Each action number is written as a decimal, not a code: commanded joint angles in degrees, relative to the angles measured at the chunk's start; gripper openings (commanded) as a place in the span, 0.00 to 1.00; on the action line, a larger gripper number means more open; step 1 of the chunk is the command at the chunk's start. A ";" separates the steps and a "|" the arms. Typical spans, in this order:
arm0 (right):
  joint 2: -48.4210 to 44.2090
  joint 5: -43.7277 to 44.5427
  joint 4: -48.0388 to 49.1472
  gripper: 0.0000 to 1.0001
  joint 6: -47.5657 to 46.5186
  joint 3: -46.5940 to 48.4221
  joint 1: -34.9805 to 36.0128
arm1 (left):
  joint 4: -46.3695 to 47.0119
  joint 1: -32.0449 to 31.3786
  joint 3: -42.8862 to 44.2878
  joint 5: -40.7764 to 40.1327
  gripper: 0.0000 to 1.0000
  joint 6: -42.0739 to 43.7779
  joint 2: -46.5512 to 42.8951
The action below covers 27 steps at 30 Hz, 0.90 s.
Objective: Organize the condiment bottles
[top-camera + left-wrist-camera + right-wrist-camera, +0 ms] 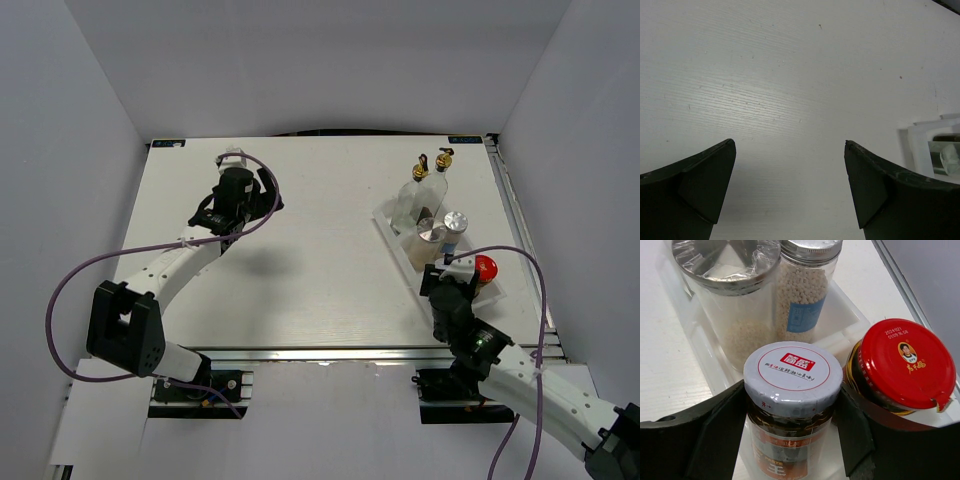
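Bare table (320,250) left and centre; bottles (445,225) tight in right tray (852,315)

The tray (386,230) lies slantwise on the right of the tabletop (320,250). At its far end stand the left pourer bottle (413,195) and the right pourer bottle (440,178). Before them the left shaker (735,305) and the right shaker (802,295) stand side by side. Nearest is the small jar (787,375), clasped in the right pincer (790,422), with the wider jar (905,362) just right of it.

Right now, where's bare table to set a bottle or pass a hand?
Bare: the wide middle of the table, between the left fingers and the tray. Crowded: the tray, where shakers and red-lidded jar press close around the white-lidded jar in the right fingers.
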 commanded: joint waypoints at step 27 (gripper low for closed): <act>-8.39 -0.43 34.60 0.69 -14.58 -16.94 0.14 | 2.45 0.40 0.53 2.44 0.98 0.92 -0.15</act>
